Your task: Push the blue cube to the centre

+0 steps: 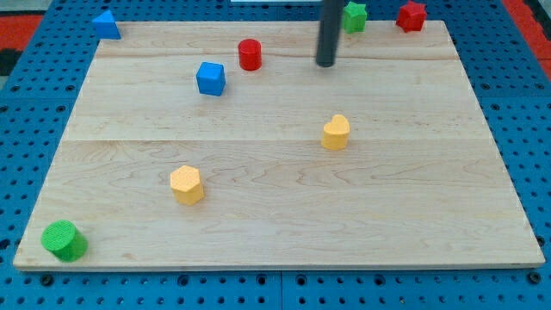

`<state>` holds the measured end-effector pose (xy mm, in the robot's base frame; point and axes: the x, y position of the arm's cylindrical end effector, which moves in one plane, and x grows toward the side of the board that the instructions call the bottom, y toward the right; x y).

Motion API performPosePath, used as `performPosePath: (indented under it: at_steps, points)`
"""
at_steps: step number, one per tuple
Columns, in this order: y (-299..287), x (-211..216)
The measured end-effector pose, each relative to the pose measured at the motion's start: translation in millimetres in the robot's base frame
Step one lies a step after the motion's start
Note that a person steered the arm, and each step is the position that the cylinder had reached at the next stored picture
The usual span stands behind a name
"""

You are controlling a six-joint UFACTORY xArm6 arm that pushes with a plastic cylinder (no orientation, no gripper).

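Note:
The blue cube [210, 78] sits on the wooden board [275, 207], upper left of its middle. My tip [325, 63] touches down near the view's top, well to the right of the blue cube and right of the red cylinder [250, 54]. The rod rises out of the view's top. Nothing touches the tip.
A blue triangular block [106, 25] lies at the top left corner. A green star block [354, 15] and a red star block [411, 15] lie at the top right. A yellow block [336, 133] sits right of centre, a yellow hexagon [186, 184] lower left, a green cylinder [65, 240] bottom left.

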<state>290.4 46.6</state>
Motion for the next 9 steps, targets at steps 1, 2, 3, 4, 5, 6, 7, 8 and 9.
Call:
performPosePath:
  at_steps: [1,2,3,4,5,6,7,8,9]
  points:
    - [-67.6,0.0]
    - [-124.2,0.0]
    - [-146.1,5.9]
    - [-145.9,36.2]
    - [-155.0,67.8]
    - [-173.1,99.9]
    - [-191.7,128.8]
    - [-175.1,145.3]
    - [-158.4,138.6]
